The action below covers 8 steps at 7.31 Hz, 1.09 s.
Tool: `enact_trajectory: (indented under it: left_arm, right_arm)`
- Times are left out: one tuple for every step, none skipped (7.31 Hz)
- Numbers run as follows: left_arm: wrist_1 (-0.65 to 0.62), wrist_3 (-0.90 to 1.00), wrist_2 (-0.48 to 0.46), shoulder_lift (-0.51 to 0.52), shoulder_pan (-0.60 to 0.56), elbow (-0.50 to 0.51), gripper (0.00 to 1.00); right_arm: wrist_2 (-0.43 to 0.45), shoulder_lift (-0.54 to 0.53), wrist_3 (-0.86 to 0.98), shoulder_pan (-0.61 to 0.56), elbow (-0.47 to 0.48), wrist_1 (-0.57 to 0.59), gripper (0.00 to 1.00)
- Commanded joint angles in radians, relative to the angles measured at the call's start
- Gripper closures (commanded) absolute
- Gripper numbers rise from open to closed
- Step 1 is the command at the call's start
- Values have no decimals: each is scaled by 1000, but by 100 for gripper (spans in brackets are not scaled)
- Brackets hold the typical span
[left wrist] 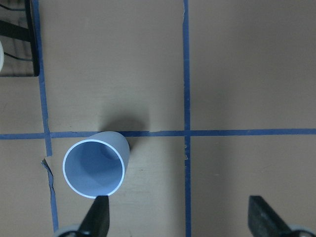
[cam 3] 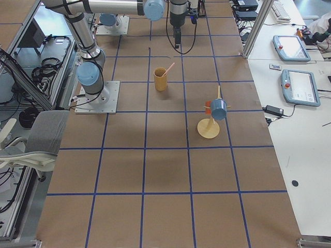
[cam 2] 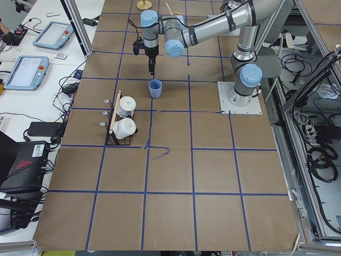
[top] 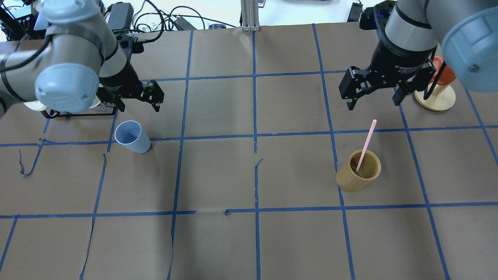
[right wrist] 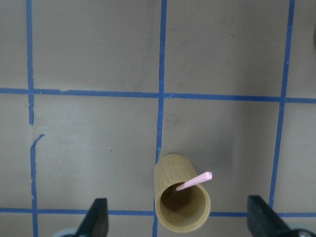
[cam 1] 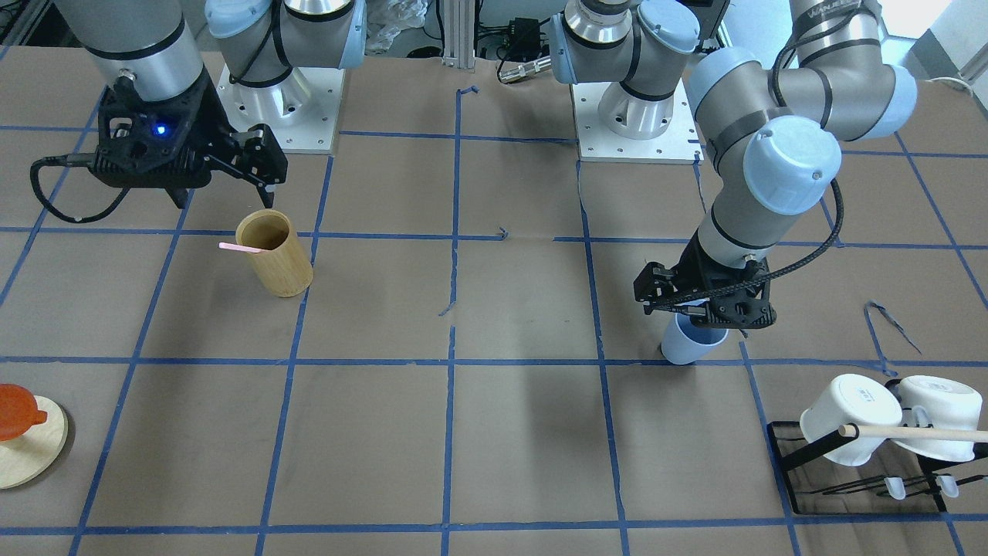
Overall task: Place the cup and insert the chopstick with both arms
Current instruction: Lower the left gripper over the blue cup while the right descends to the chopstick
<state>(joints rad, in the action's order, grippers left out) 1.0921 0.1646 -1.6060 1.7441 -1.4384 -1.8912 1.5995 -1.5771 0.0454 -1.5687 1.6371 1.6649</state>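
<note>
The table (top: 218, 175) is covered in matte brown paper, creased and torn in places, and divided into squares by blue tape (top: 255, 109).

Seen from overhead, the cup (top: 132, 137) stands upright at the table's 9 o'clock side, with its base beside a tape line. It is a smooth, pale blue, tapered tumbler with a wider mouth, a thin lighter rim and no handle. The left gripper (left wrist: 180, 217) hovers above it and clear of it. The jaws are spread wide and grasp nothing. In the wrist view the cup lies just by the 9 o'clock finger.

At the table's 3 o'clock side stands the holder (top: 358, 170), a straight-walled bamboo cylinder with fine yellow-brown grain and a thick rim. The chopstick (top: 366, 144) is a slim, straight pink rod. Its lower end is inside the holder and it leans on the rim, with its free end pointing toward 12 o'clock. The right gripper (top: 373, 103) hangs at the holder's 12 o'clock, apart from the chopstick. Its black fingers are released and hold nothing.

At 10 o'clock, partly behind the left arm, a black wire rack (cam 1: 787, 455) carries two glossy white mugs (cam 1: 849, 417) beside a pale wooden dowel (cam 1: 926, 434). At 2 o'clock a round, light wooden stand (top: 439, 102) holds an orange cup (cam 1: 15, 409).
</note>
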Motion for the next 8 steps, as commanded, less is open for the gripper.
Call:
enact_trajectory:
  left_arm:
    - [-64, 27, -2, 21, 24, -80, 0]
    - [-67, 26, -2, 40, 24, -74, 10]
    - [-70, 24, 0, 46, 23, -71, 68]
    - [-70, 27, -2, 46, 23, -69, 100]
    - [-72, 30, -2, 46, 24, -69, 100]
    - [-72, 30, 1, 46, 24, -66, 100]
    - [-72, 26, -2, 45, 24, -62, 100]
    - [-60, 6, -3, 49, 20, -31, 100]
  right_arm:
    - [4, 28, -2, 15, 55, 70, 0]
    - [4, 31, 4, 41, 94, 70, 0]
    - [-7, 40, 4, 74, 146, 72, 0]
    - [-9, 42, 2, 88, 186, 100, 0]
    - [-6, 40, -4, 88, 211, 127, 0]
    - [-15, 39, -5, 88, 217, 127, 4]
    - [-15, 39, -2, 88, 217, 127, 26]
    - [-16, 39, -2, 88, 217, 127, 47]
